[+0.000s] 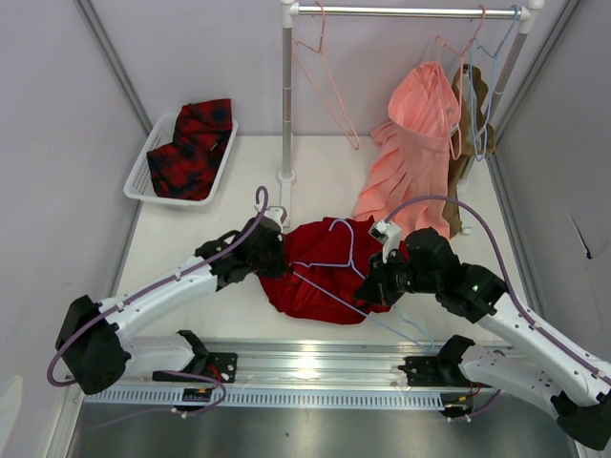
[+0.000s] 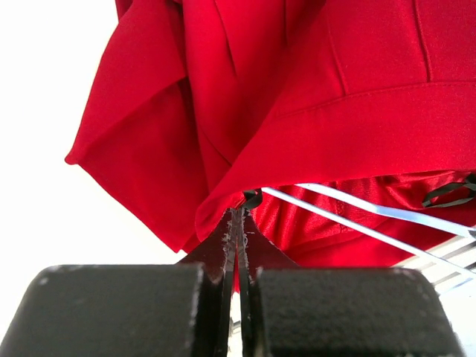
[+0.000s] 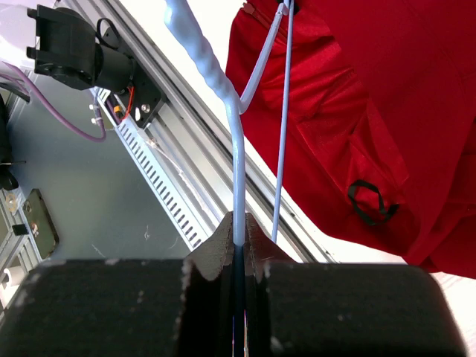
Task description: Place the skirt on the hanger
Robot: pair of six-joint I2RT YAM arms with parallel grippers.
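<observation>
The deep-red skirt (image 1: 320,272) lies crumpled on the table between the two arms. The light-blue hanger (image 1: 336,260) lies across it, its wires running off the skirt toward the near edge. My left gripper (image 1: 274,250) is at the skirt's left edge, shut on a fold of the skirt's hem (image 2: 238,216); the hanger wires (image 2: 357,219) pass just beyond it. My right gripper (image 1: 377,281) is at the skirt's right side, shut on the hanger wire (image 3: 238,201). The skirt (image 3: 372,104) with a black loop (image 3: 368,201) lies to its left.
A white basket (image 1: 141,167) holding a red-and-black plaid garment (image 1: 196,148) stands at the back left. A rack post (image 1: 286,95) and rail (image 1: 401,11) carry a pink hanger (image 1: 325,76), a salmon-pink pleated skirt (image 1: 410,157) and a brown garment (image 1: 474,100). An aluminium rail (image 1: 305,367) runs along the near edge.
</observation>
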